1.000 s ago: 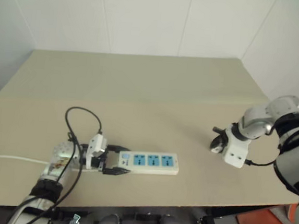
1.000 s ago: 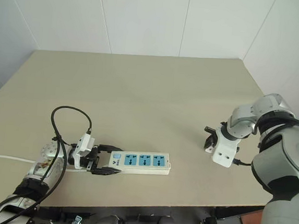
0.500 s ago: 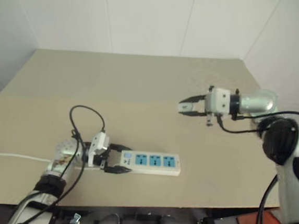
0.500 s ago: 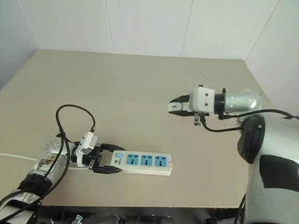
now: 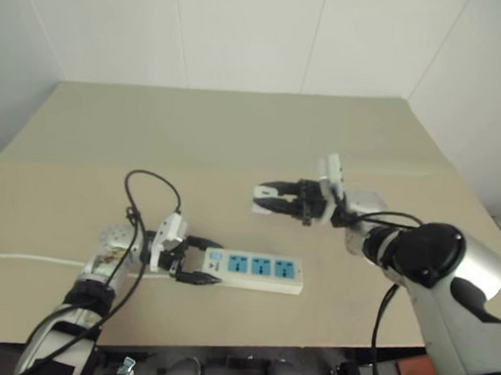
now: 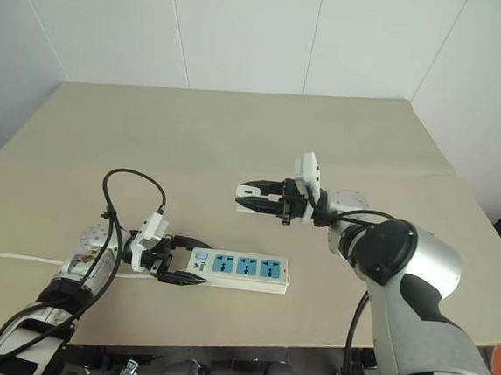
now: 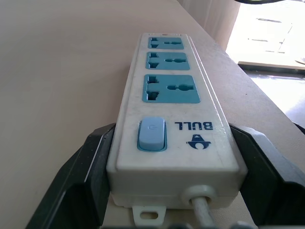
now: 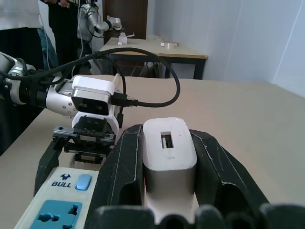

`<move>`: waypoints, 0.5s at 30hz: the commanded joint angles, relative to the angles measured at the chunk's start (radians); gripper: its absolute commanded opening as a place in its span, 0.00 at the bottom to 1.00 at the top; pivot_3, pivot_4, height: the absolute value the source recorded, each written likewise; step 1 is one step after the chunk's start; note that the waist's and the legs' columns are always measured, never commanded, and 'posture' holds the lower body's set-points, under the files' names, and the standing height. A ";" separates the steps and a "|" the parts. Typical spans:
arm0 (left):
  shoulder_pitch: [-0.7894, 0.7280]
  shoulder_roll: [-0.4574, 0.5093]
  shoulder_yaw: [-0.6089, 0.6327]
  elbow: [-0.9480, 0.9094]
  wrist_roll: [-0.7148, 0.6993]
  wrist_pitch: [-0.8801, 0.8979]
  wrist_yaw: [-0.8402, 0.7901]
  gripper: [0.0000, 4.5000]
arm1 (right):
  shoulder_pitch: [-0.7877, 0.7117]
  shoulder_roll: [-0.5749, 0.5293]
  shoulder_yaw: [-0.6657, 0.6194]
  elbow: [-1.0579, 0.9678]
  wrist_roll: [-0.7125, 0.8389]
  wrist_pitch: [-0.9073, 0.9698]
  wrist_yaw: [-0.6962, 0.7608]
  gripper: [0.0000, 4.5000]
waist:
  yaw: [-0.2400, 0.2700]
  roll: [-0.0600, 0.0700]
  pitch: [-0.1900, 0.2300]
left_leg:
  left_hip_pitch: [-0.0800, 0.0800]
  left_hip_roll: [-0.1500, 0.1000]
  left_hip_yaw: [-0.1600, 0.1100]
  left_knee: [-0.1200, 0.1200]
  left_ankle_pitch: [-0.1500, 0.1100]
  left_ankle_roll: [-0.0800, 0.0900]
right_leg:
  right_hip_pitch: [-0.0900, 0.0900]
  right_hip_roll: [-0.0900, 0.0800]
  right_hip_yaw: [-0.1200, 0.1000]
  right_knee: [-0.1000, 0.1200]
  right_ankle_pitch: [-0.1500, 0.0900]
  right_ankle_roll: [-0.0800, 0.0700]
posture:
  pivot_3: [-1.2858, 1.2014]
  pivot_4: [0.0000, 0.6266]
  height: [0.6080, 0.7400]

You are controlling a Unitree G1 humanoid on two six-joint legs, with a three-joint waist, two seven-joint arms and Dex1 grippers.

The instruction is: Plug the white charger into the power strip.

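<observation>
The power strip (image 5: pixel 256 271) lies flat near the table's front edge, its three blue sockets facing up. My left gripper (image 5: pixel 196 263) is closed around its switch end, with one black finger (image 7: pixel 90 167) against each long side. The strip's white cord (image 5: pixel 16 259) runs off to the left. My right gripper (image 6: pixel 251 198) hovers above the table just beyond the strip and points left. It is shut on the white charger (image 8: pixel 169 152), which sits upright between the two fingers. In the right wrist view the strip's switch end (image 8: pixel 62 183) lies low beside the charger.
The beige table (image 5: pixel 238 134) stretches back to white walls. Its front edge (image 5: pixel 325 339) runs close to the strip. A black cable loop (image 5: pixel 149 187) rises over my left wrist. In the right wrist view, a person (image 8: pixel 62 19) and other tables (image 8: pixel 162 47) stand far behind.
My right gripper has swung from the table's right edge up and leftward, rolling over, and now points left above the strip with the charger. The left gripper keeps its hold.
</observation>
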 commanded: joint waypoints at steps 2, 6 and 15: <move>0.016 0.021 -0.029 0.000 0.064 0.002 0.017 0.73 | -0.013 0.009 -0.013 0.031 -0.014 0.038 0.018 0.26 | 0.000 0.000 0.000 | 0.000 0.000 0.000 0.000 0.000 0.000 | 0.000 0.000 0.000 0.000 0.000 0.000 | 0.52 0.24 1.00; 0.032 0.015 -0.027 -0.019 0.064 -0.003 0.028 0.73 | -0.011 0.011 0.009 0.031 -0.050 0.081 0.026 0.26 | -0.001 0.000 0.000 | 0.000 0.000 0.000 0.000 0.000 0.000 | 0.000 0.000 0.000 0.000 0.000 0.000 | 0.52 0.24 1.00; 0.055 0.013 -0.029 -0.052 0.068 -0.001 0.051 0.73 | -0.017 0.015 -0.005 0.031 -0.084 0.209 0.038 0.26 | 0.000 0.000 0.000 | 0.000 0.000 0.000 0.000 0.000 -0.001 | 0.000 0.000 0.000 0.000 0.000 0.000 | 0.52 0.24 1.00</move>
